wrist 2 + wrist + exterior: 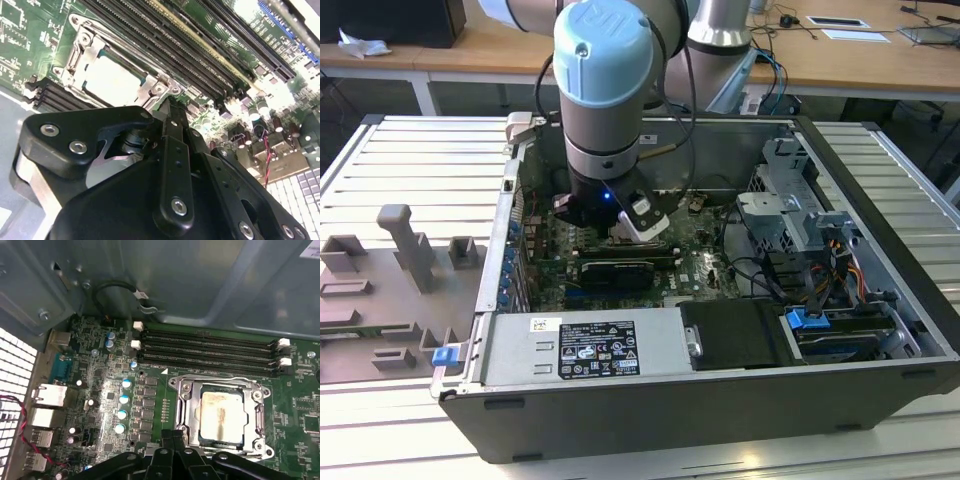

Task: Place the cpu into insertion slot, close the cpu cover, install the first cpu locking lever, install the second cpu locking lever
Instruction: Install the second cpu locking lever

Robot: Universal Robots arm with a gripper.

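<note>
1. The arm (605,90) is seen lowered into the open computer case (880,250), which lies on a slatted metal table (410,160) in the exterior view.
2. The gripper (172,440) is positioned just beside the insertion slot (182,400), at the slot's corner on the side toward the rear ports. In the second wrist view the gripper (172,107) is seen the same way, its tip near the slot's metal frame.
3. The fingers (165,437) are pressed together, narrow, with nothing held between them.
4. The cpu (222,412) is seated flat inside the insertion slot; its pale silver-beige top is seen in both wrist views (112,80).
5. The cpu cover (257,407) is laid down around the cpu, with the chip's top exposed through the cut-out middle. In the second wrist view the cover (87,47) frames the chip likewise.
6. Whether the locking levers are latched cannot be told.
7. The slot is surrounded by green circuit board (300,405); four long black memory slots run along one side of it, just beside the cover.
8. Round-topped capacitors (122,400) are lined up near the slot, on the side toward the rear ports (50,395).
9. A grey plastic fixture (410,250) is set on the table, right beside the case.
</note>
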